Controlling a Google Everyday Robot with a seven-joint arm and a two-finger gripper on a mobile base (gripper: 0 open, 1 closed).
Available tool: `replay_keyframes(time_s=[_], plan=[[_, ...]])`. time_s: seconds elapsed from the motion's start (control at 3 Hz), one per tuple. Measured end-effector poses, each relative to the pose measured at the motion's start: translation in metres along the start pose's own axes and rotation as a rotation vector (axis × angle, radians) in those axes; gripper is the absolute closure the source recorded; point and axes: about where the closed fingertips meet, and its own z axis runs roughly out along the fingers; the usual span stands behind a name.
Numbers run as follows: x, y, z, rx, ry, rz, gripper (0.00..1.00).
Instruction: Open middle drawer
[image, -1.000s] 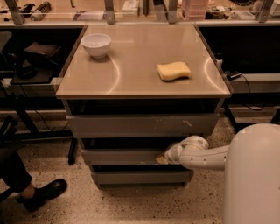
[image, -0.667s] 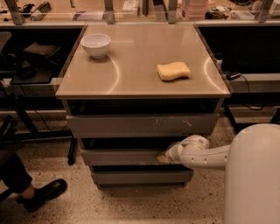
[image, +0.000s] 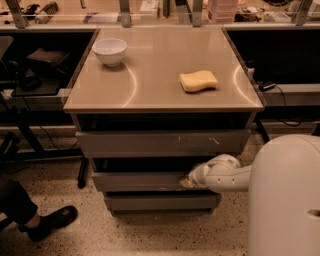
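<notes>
**Sam:** The gripper (image: 186, 181) sits at the 3 o'clock end of the middle drawer (image: 135, 181), same as before.

**Mia:** Where is that drawer?

**Sam:** Under the table (image: 150, 97). The big scratched drawer (image: 160, 143) is at its 12 o'clock and the small drawer (image: 160, 202) is at its 6 o'clock.

**Mia:** Is the gripper holding it?

**Sam:** It is right at the front of the drawer. I cannot tell if the gripper is spread or pressed together.

**Mia:** What could go wrong?

**Sam:** The front is flat and has no handle. I think the gripper could slip off when it pulls. It is also at one end, not the middle, so the drawer might twist and get stuck.

**Mia:** Anything else?

**Sam:** The scratched drawer is just above. The gripper might catch on it and pull the wrong one. A hard tug could also shake the table. Then the bowl (image: 110, 51) at 10 o'clock and the sponge (image: 198, 81) at 4 o'clock might slide.
</notes>
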Motion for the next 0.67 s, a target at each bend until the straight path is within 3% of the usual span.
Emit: replay_keyframes(time_s=[0.67], plan=[[-0.0046, 0.0086, -0.0271, -0.006, -0.039, 0.001, 1.0]])
